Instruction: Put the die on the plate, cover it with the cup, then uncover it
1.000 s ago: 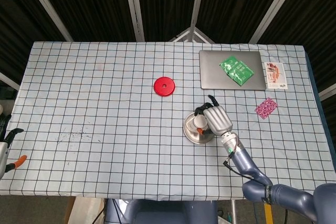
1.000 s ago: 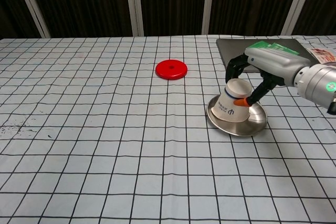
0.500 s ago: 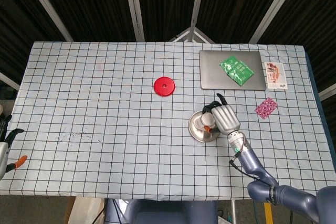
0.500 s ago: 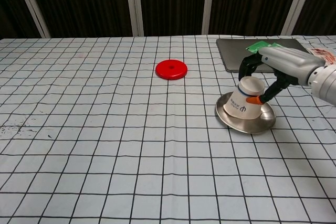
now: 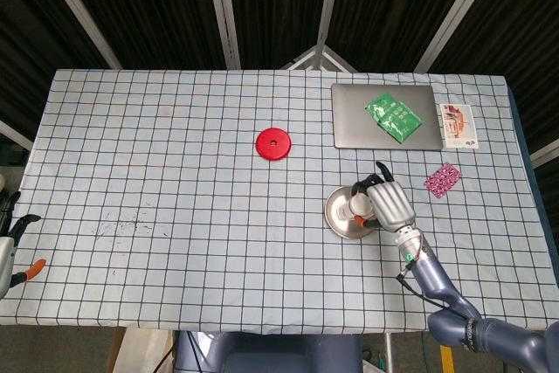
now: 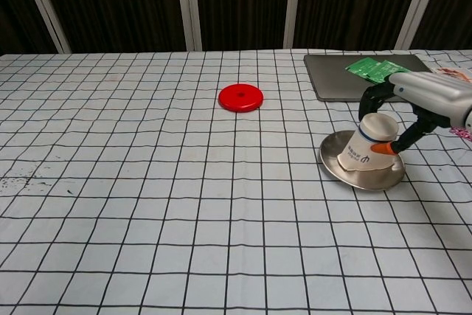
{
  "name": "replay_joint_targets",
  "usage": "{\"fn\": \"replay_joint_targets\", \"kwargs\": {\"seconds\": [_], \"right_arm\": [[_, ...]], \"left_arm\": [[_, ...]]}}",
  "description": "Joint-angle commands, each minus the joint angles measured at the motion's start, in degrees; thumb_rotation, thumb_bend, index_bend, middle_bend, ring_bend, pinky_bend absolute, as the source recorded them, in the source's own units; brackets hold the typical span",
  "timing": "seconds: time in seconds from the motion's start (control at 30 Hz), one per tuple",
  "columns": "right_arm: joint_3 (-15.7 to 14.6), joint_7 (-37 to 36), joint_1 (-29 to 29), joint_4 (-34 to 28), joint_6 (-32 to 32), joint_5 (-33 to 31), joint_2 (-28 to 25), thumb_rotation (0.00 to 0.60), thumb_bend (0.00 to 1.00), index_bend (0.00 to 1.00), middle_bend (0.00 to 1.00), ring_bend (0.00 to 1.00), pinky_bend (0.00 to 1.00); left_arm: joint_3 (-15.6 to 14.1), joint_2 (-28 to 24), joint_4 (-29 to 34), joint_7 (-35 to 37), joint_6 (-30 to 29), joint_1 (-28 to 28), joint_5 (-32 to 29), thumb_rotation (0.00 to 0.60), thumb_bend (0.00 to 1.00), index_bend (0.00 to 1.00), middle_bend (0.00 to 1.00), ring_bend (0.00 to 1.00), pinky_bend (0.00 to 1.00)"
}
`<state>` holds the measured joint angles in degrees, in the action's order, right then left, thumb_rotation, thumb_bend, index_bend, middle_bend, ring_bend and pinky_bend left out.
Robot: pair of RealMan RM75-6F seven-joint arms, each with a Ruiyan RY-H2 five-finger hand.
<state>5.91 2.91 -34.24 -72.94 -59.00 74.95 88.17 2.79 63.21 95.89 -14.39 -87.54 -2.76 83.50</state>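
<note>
Cup (image 6: 363,150) tilted on plate (image 6: 361,180), fingers (image 6: 375,94) around it.

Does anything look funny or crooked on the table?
Yes. The upside-down cup on the metal plate is tilted, not flat, while the right hand grips its top. The die can't be seen.

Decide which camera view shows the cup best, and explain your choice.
The chest view. It shows the cup from the side, upside down and tilted on the plate, its printed mark visible, with the right hand gripping its top. In the head view, the hand covers part of the cup.
</note>
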Motion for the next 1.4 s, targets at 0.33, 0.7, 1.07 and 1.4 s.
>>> {"fn": "replay_joint_targets", "kwargs": {"seconds": [0.33, 0.7, 1.07, 1.4], "right_arm": [[-1.2, -0.6, 0.1, -6.2, 1.0, 1.9, -0.3, 0.600, 0.36, 0.56, 0.49, 0.29, 0.00], [1.1, -0.5, -2.0, -7.0, 3.0, 1.0, 1.5, 0.600, 0.36, 0.56, 0.49, 0.29, 0.00], [2.6, -4.2, -2.6, -5.7, 4.9, -0.8, 2.6, 0.600, 0.36, 0.56, 0.49, 0.29, 0.00], [2.8, -12.1, -2.8, -3.3, 5.1, 1.7, 2.9, 0.600, 0.36, 0.56, 0.49, 0.29, 0.00]], "left_arm": [[-0.1, -0.2, 0.1, 0.6, -0.1, 0.1, 0.2, 0.600, 0.23, 0.29, 0.00, 0.00, 0.13], [-0.2, -0.3, -0.2, 0.9, 0.2, -0.1, 0.5, 0.600, 0.23, 0.29, 0.00, 0.00, 0.13], [-0.2, -0.3, -0.2, 0.8, 0.2, -0.1, 0.5, 0.600, 0.23, 0.29, 0.00, 0.00, 0.13], [-0.2, -0.1, -0.2, 0.3, 0.2, -0.1, 0.5, 0.600, 0.23, 0.29, 0.00, 0.00, 0.13]]}}
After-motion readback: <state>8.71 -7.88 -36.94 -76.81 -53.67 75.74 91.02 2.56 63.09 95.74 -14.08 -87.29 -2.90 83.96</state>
